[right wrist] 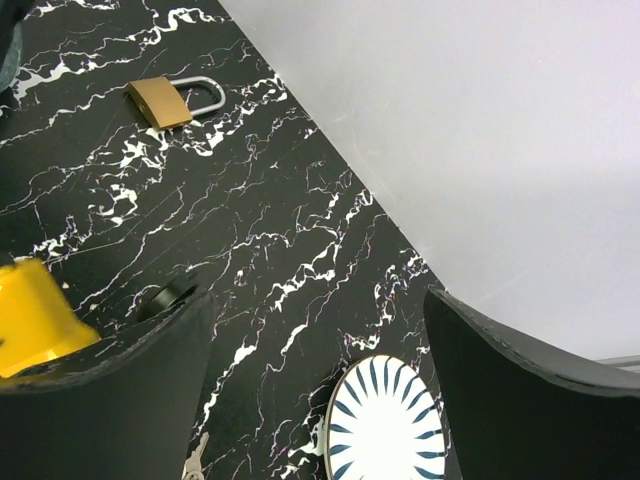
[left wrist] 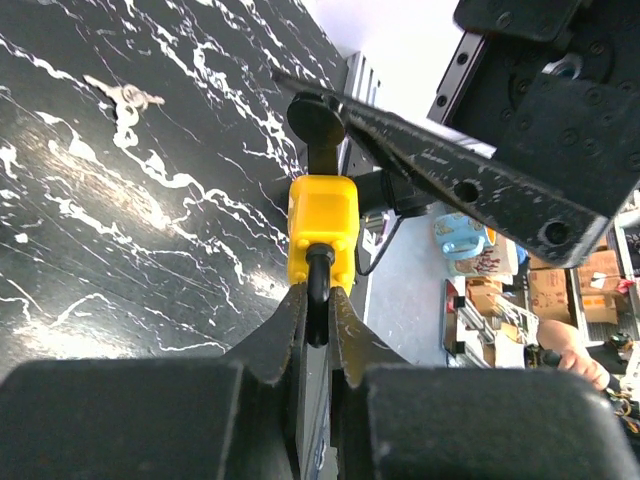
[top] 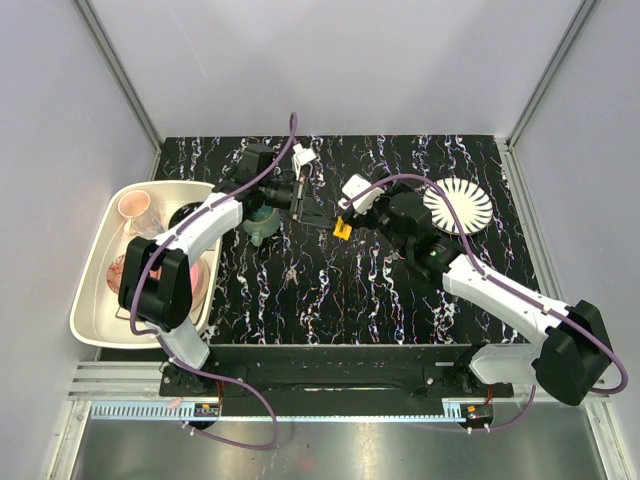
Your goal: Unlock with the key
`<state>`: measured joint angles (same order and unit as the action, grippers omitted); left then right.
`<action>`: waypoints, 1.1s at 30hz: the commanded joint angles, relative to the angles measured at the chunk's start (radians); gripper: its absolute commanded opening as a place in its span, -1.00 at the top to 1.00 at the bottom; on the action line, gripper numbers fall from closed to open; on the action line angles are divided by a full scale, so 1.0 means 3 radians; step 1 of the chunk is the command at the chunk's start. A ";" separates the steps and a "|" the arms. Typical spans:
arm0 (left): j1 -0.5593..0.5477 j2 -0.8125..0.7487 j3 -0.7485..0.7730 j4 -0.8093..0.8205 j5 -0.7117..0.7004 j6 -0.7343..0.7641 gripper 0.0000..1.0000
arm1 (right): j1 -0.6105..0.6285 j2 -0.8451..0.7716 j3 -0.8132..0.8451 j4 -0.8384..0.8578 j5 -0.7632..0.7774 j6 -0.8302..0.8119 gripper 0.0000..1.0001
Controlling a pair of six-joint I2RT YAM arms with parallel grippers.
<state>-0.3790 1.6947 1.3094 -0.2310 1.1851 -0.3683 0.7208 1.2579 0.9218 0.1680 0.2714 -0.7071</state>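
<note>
High above the black marbled table (top: 400, 290), over its middle, the yellow padlock (left wrist: 322, 215) is gripped by the left gripper (left wrist: 317, 297), which is pinched almost closed on the black shackle (left wrist: 318, 275). The right gripper (right wrist: 310, 305) is spread wide and nothing is held in it (one finger lies just beside the lock). The key (left wrist: 315, 118) appears seated in the lock body. For a clean turn, its head should be centred between the jaws, clamped flat, then rotated about its own axis.
</note>
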 commanded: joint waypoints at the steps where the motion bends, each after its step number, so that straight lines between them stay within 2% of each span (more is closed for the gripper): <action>1: -0.0107 0.0032 0.0186 -0.0176 0.0130 0.0174 1.00 | -0.0020 -0.0036 0.0195 0.0064 -0.0158 -0.0021 -0.79; 8: -0.0117 0.0027 0.0217 -0.0196 0.0130 0.0195 1.00 | -0.0020 -0.0087 0.0241 -0.0401 -0.0648 0.0061 -0.79; 14: -0.0117 0.0027 0.0217 -0.0207 0.0130 0.0195 1.00 | -0.0030 -0.0077 0.0287 -0.0325 -0.0414 0.0082 -0.79; 33: -0.0117 -0.0045 0.0227 -0.0202 0.0232 0.0231 1.00 | -0.0050 -0.0153 0.0292 -0.0938 -0.1226 0.0209 -0.76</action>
<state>-0.4145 1.7214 1.3163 -0.3607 1.1973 -0.3096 0.7086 1.2472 0.9779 -0.0460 0.0265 -0.6701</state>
